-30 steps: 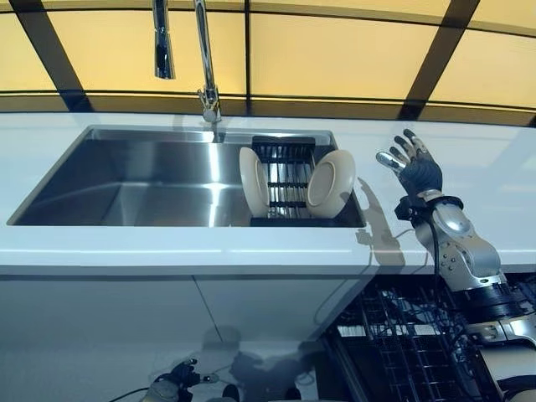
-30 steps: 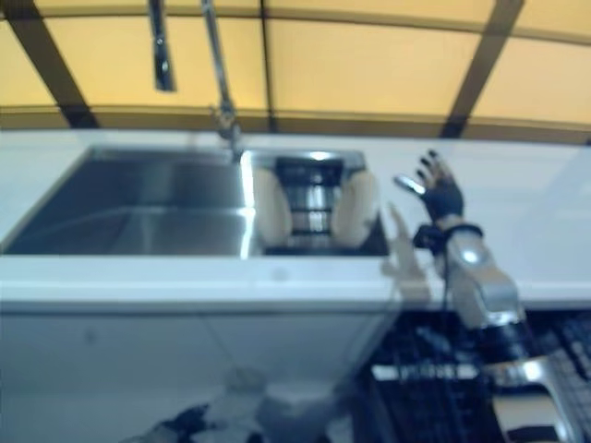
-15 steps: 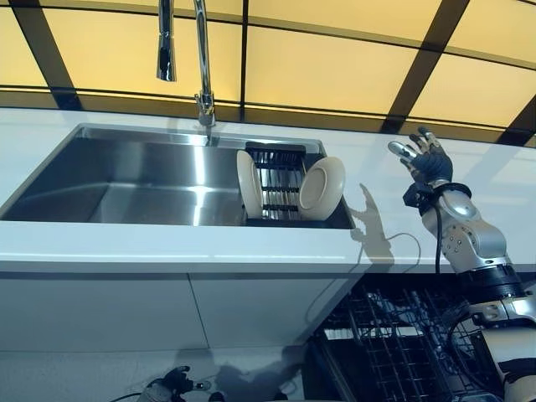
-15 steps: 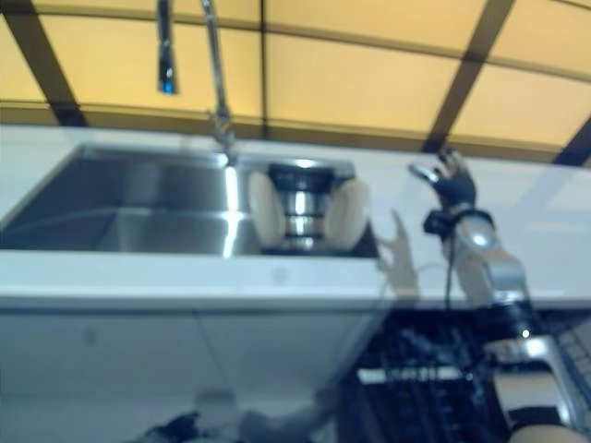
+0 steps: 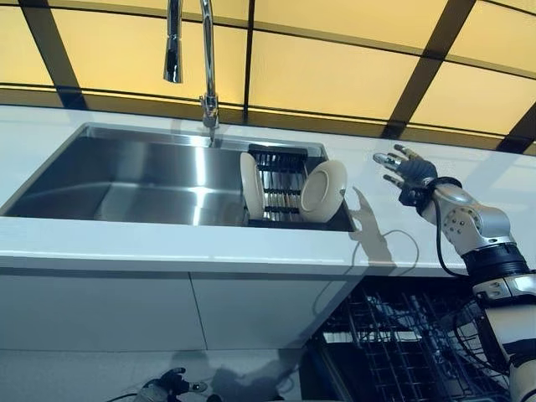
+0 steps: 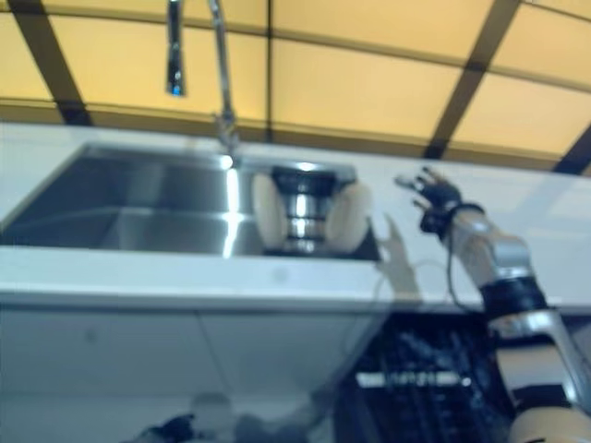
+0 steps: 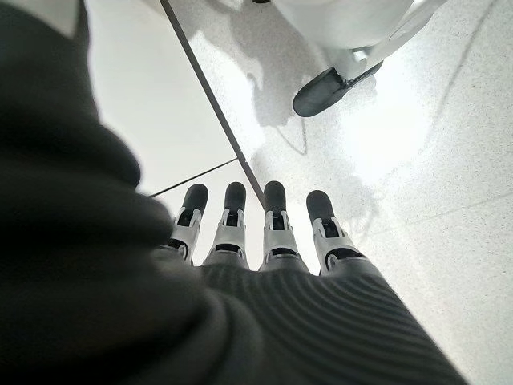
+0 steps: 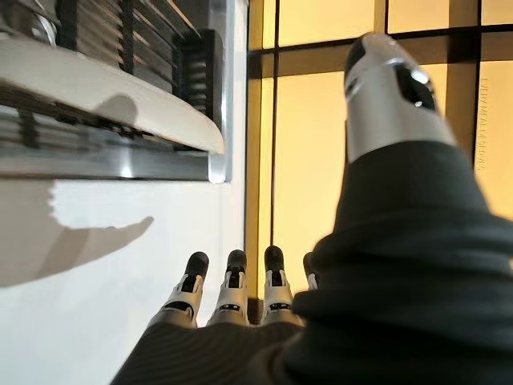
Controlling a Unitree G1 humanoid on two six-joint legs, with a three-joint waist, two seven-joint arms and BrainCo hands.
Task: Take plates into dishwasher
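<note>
Two cream round plates (image 5: 323, 190) stand on edge in the black slatted rack (image 5: 278, 186) inside the steel sink (image 5: 126, 180). The right hand (image 5: 404, 170) hovers over the white bench (image 5: 251, 251), fingers spread, empty. Reaching sideways could tip a plate flat. The left wrist view shows the left hand (image 7: 264, 233), fingers straight, above the floor.

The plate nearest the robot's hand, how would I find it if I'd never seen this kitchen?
Find the steel sink in the white counter, then the black rack at its right end. Two cream plates stand there; this plate leans on the rack's right side, face showing, nearest the raised right hand.
</note>
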